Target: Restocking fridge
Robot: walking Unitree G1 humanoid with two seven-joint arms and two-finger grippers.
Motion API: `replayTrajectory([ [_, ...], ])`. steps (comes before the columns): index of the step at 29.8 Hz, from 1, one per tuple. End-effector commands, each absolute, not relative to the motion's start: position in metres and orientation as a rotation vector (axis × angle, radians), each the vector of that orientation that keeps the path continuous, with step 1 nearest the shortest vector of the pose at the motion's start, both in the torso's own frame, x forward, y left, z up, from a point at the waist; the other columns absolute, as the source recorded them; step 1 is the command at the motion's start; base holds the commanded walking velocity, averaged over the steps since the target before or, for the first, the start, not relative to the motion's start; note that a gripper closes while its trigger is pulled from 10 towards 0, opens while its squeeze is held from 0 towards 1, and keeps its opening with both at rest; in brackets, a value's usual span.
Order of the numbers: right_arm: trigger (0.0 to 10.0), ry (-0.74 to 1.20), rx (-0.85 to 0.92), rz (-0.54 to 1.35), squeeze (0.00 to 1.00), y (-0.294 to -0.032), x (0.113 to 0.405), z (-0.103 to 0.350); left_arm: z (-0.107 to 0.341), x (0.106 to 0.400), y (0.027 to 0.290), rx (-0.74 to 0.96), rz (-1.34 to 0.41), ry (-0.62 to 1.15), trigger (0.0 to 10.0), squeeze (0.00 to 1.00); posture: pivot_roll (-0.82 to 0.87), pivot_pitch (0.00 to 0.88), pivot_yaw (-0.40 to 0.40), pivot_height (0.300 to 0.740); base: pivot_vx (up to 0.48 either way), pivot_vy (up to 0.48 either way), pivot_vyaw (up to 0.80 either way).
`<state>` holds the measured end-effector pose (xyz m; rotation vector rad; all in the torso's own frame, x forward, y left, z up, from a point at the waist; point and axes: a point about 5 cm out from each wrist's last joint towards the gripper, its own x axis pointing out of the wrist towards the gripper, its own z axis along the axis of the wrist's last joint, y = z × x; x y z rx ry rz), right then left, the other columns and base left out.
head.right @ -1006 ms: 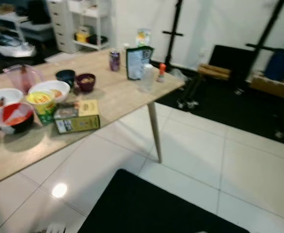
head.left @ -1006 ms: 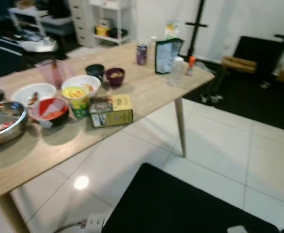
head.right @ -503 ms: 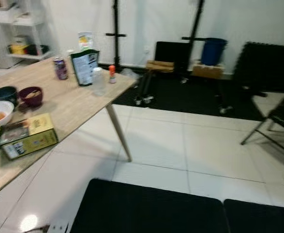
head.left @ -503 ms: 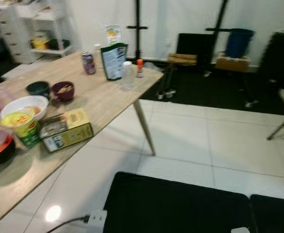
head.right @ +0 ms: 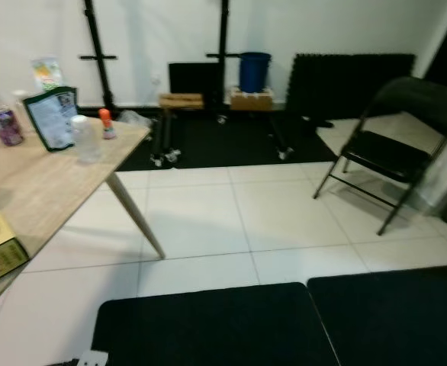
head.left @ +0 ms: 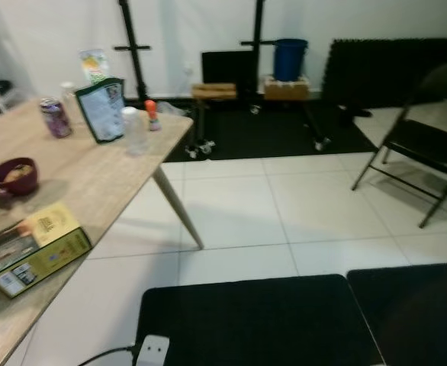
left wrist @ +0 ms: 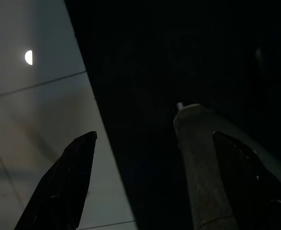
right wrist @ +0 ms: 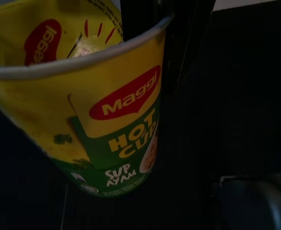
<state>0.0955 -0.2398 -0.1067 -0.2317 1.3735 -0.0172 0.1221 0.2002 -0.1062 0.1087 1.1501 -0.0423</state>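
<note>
Two grippers: right gripper [right wrist: 145, 72] has its black fingers [right wrist: 188, 43] clamped on a yellow-green Maggi Hot Cup noodle cup [right wrist: 97, 115], lid peeled partly up, held over a black floor mat [head.left: 254, 320]. Left gripper [left wrist: 150, 182] hangs with fingers spread apart, nothing between them, above the mat edge and white tile floor [head.left: 284, 213]. Wooden table [head.left: 94, 175] at left holds a yellow box [head.left: 36, 248], maroon bowl [head.left: 15, 174], purple can [head.left: 55, 117], green pouch [head.left: 102, 110], clear bottle [head.left: 136, 130]. Black folding chair [head.right: 391, 137] at right, blue bin [head.right: 254, 71] by the far wall.
</note>
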Motion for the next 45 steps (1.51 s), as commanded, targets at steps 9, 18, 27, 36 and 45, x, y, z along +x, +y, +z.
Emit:
replayTrajectory([
  [9,10.0,1.367,-0.247,-0.018,0.00,-0.243,0.096,-0.106,-0.103,0.134,0.198,0.130,-0.062,1.115,10.0,0.00,-0.09,0.000,0.002,0.740,0.000,0.000,-0.79],
  [18,10.0,1.360,-0.253,-0.011,0.00,-0.243,0.099,-0.105,-0.101,0.139,0.199,0.122,-0.061,1.102,10.0,0.00,-0.09,0.000,0.002,0.740,0.000,0.000,-0.79],
  [27,10.0,1.358,-0.245,-0.009,0.00,-0.241,0.101,-0.105,-0.101,0.140,0.197,0.093,-0.056,1.100,10.0,0.00,-0.08,0.000,0.006,0.740,0.000,0.000,-0.79],
  [36,10.0,1.356,-0.241,-0.012,0.00,-0.241,0.101,-0.105,-0.101,0.141,0.194,0.062,-0.056,1.098,10.0,0.00,-0.09,0.000,0.009,0.740,0.000,0.000,-0.79],
  [45,10.0,1.354,-0.240,-0.012,0.00,-0.241,0.102,-0.105,-0.100,0.143,0.193,0.055,-0.060,1.093,10.0,0.00,-0.10,0.000,0.011,0.740,0.000,0.000,-0.79],
])
